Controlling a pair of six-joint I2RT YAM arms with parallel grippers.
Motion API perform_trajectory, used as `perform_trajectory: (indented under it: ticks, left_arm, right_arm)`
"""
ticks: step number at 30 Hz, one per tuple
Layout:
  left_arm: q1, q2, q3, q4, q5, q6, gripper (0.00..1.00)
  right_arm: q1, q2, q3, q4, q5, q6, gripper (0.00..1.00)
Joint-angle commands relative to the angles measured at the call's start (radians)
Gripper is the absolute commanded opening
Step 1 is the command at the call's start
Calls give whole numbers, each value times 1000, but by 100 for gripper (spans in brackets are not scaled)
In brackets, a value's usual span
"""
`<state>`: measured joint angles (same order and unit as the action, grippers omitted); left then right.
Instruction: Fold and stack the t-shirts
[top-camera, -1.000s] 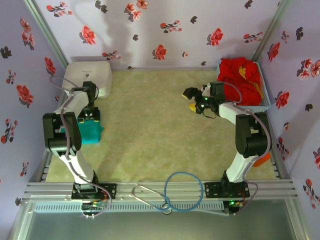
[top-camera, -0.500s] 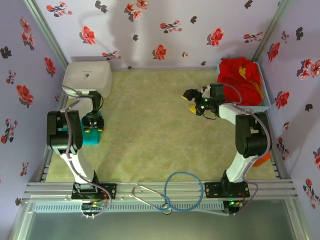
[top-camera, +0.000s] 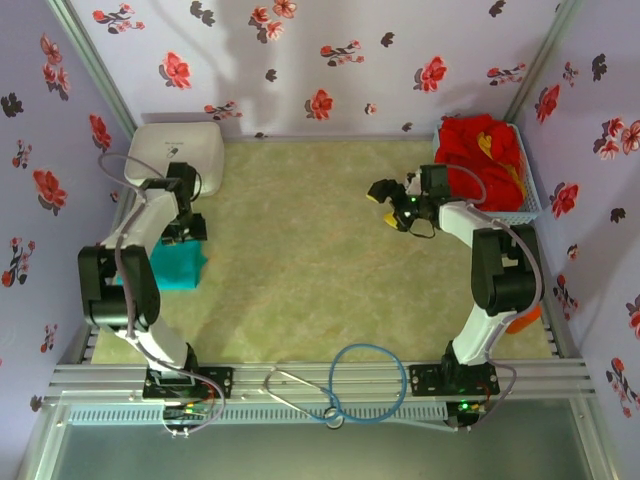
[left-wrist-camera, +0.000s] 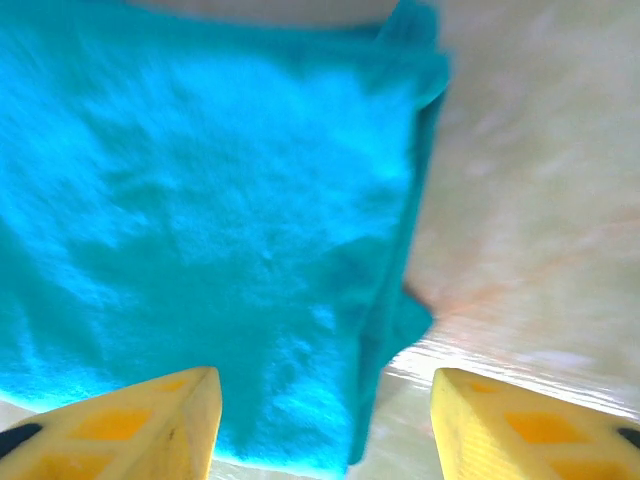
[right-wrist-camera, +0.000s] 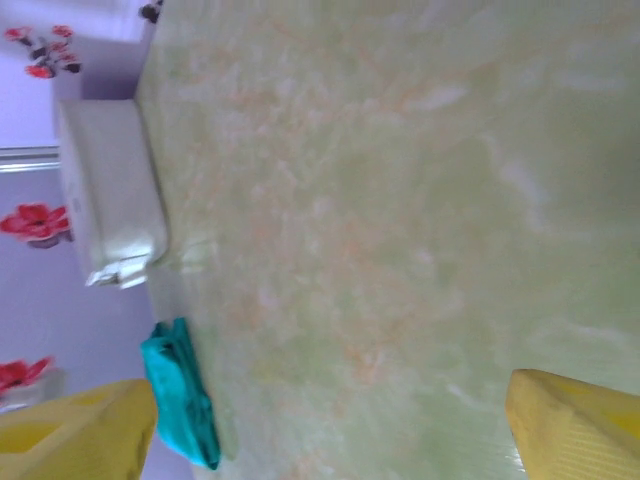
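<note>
Two claws were empty. The left gripper (left-wrist-camera: 325, 400) hung with its jaws partly apart and nothing between them. The folded teal tee (left-wrist-camera: 200, 200) lay flat just beneath and ahead of its tips; whether they brushed the cloth could not be told. The right gripper (top-camera: 385, 205) stood wide open over bare table (top-camera: 300, 260), with red tees (top-camera: 480, 155) heaped in a basket (top-camera: 535, 205) just behind it. The teal tee looked finished, so a red one seemed due next. That called for the right gripper to pinch one shirt free.
</note>
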<state>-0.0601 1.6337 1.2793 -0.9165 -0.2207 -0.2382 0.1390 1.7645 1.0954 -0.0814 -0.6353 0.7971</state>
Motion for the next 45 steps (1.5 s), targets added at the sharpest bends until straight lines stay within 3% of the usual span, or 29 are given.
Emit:
perform_trajectory:
  ticks: [1,5,9,11,16,19,21,28,39,45]
  left_arm:
    - [-20,-122,29,50,57,-4,62]
    - [-21,-232,-33,203,89,25,65]
    - [-21,-339,-173,428,100,57,92]
    - [-23,-402,-287,586,101,79,99]
    - [-23,-528,-684,1165,4,147,100]
    - [-23,-513,-819,1369,-22,215,100]
    - [-22,-482,-845,1412,-31,252,100]
    - [-14,-337,-926,1619,-6,265,100]
    - [-12,-177,-941,1835,65,297,100]
    - [7,-93,-960,1945,104,293,100]
  right_arm:
    - [-10,-80,70,-199,175,-141,92]
    - [-9,-155,86,-301,345,-225,95]
    - [-6,-242,53,-330,539,-283,97]
    - [-4,-300,-10,-269,619,-303,97]
    - [7,-418,-170,-117,888,-376,98]
    - [15,-472,-270,-2,1036,-438,99]
    - [16,-489,-325,82,1081,-470,99]
    - [31,-486,-470,352,1135,-648,99]
    - [30,-405,-605,664,1162,-769,99]
    - [-16,-344,-681,815,1070,-751,99]
